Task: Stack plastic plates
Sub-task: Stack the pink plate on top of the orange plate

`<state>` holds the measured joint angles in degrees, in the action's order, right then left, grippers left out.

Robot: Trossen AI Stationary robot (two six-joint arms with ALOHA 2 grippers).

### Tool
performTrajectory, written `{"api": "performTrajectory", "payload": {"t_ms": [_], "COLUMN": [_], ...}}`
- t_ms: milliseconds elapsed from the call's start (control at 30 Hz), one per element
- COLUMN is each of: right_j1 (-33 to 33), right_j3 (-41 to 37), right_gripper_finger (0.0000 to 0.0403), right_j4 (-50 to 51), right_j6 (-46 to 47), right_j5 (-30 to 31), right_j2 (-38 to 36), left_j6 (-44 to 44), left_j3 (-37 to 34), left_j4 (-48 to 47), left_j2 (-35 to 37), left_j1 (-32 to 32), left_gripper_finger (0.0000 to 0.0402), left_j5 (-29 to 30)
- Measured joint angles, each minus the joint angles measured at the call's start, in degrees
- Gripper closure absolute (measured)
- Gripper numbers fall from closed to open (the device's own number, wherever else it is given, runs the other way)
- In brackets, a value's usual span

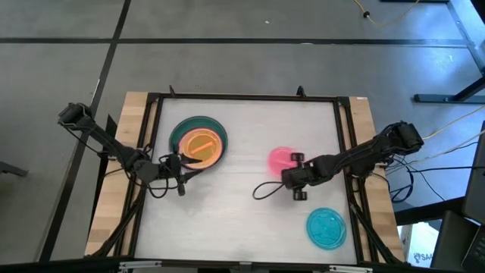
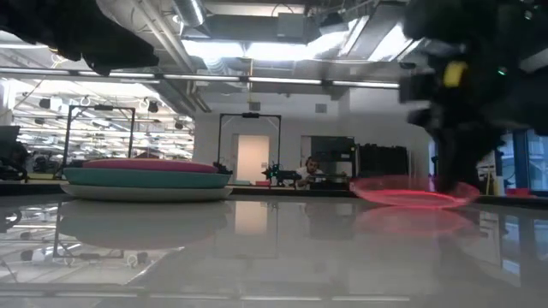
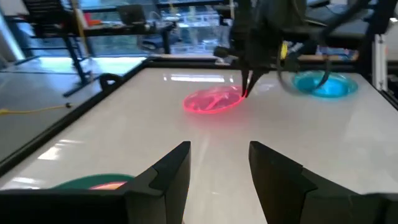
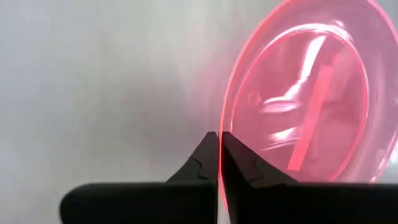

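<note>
The right gripper [image 4: 219,144] is pinched on the magenta plate's [image 4: 311,93] rim mid-worktop — the left gripper [image 3: 217,158], released, hangs beside the plate stack [image 1: 198,142]; a cyan plate [image 1: 326,227] lies near-right.

No readable text, labels, brand marks or nos. anywhere (plates, arms, table, room behind incl.), except some partial lettering on a white box at the high view's bottom right.

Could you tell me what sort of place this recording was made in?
Most likely a robotics lab or workshop. The low view shows exposed ceiling ducts with strip lights, and metal racks behind the table. The high view shows a concrete floor with loose cables around the framed table.
</note>
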<state>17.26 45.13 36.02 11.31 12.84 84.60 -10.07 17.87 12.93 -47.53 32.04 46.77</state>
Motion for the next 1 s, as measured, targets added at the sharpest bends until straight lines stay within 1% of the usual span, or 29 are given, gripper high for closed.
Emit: {"api": "performTrajectory", "payload": {"t_ms": [67, 200, 367, 500, 667, 767, 900, 1000], "right_j1": [0.00, 0.04, 0.04, 0.02, -0.04, -0.02, 0.04, 0.03], "right_j3": [0.50, 2.26, 4.82, 4.89, 4.92, 4.91, 4.93, 4.93], "right_gripper_finger": [0.0401, 0.0402, 0.0402, 0.0400, 0.0394, 0.0366, 0.0307, 0.0267], "right_j4": [-6.91, -14.54, -21.13, -28.79, -34.57, -35.89, -38.96, -39.34], "right_j6": [-2.88, -7.86, -11.88, -10.29, -6.07, -5.89, -7.24, -7.85], "right_j5": [-0.47, -1.22, -4.43, -7.07, -6.38, -6.42, -6.47, -8.00], "right_j2": [0.58, 3.60, 8.73, 12.22, 15.61, 15.89, 15.77, 15.41], "left_j6": [0.04, 0.08, 0.13, 0.02, 0.11, 0.05, -0.15, 0.94], "left_j3": [0.00, 0.00, 0.00, 0.00, 0.00, -0.02, 0.00, 1.10], "left_j4": [0.07, 0.63, 4.30, 9.56, 14.83, 16.99, 20.95, 21.25], "left_j2": [-0.83, -3.61, -7.62, -10.53, -14.21, -17.03, -20.03, -21.91], "left_j1": [-0.66, -2.78, -6.41, -9.16, -12.46, -14.34, -16.24, -17.05], "left_gripper_finger": [0.0244, 0.0244, 0.0244, 0.0244, 0.0244, 0.0244, 0.0244, 0.0244], "left_j5": [-1.16, -3.62, -10.79, -15.98, -21.87, -25.14, -30.75, -31.89]}}
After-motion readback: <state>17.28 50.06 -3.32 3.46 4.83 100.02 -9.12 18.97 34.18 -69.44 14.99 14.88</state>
